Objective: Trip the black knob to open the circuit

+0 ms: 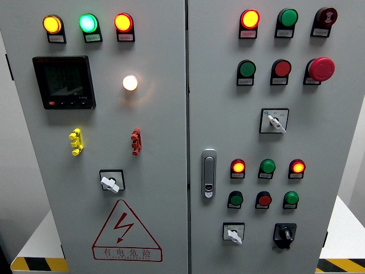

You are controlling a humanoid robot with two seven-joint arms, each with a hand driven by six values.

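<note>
We face a grey cabinet (159,240) with two doors, and neither of our hands shows in this view, so we cannot tell how their fingers stand. On the left door, toward ten o'clock from the middle of the picture, sit three lit lamps in a row: an amber lamp (52,24), a green lamp (88,23) and a red-orange lamp (123,22). Below them is a dark meter screen (64,82), and at its three o'clock glows a white bulb (130,83). Further down are a yellow clip (76,141) and a red clip (136,141), then a white switch (110,182), and at six o'clock of that a red warning triangle (126,231). Just right of the seam between the doors is a silver door handle (209,173). The right door carries rows of red and green buttons, a big red mushroom button (321,69) at two o'clock, and a white selector (275,121) below it. The black knob (284,234) sits near five o'clock, low on the right door, just right of another white selector (234,234)
</note>
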